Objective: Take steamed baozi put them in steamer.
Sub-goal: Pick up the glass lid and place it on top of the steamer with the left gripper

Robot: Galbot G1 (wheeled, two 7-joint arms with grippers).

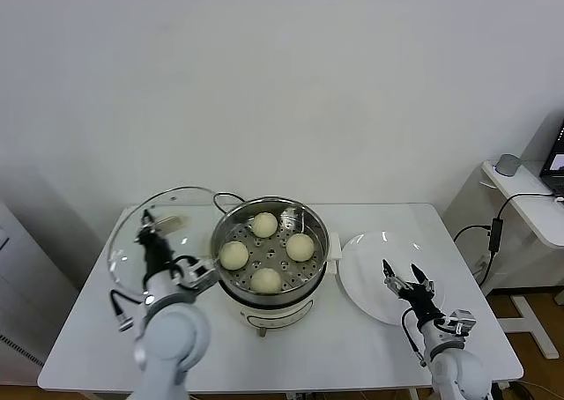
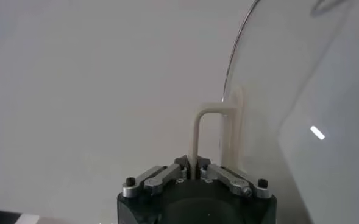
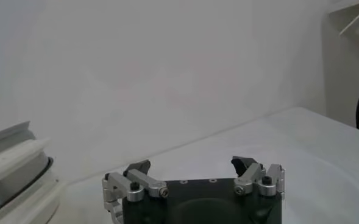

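Observation:
Several cream-white baozi, such as the far one (image 1: 264, 225), sit on the perforated floor of the shiny steamer (image 1: 310, 223), which stands on a white cooker base in the middle of the table. My left gripper (image 1: 148, 235) is left of the steamer, shut on the white handle (image 2: 199, 131) of the round glass lid (image 1: 167, 233), holding the lid tilted up on edge. My right gripper (image 1: 402, 277) is open and empty, above the flat white plate (image 1: 370, 285) to the right of the steamer. The steamer's white edge shows in the right wrist view (image 3: 11, 167).
A black cable (image 1: 227, 197) runs behind the steamer. A white side table (image 1: 529, 197) with a cable and a grey object stands at the far right. A white cabinet edge (image 1: 18, 285) is at the left of the table.

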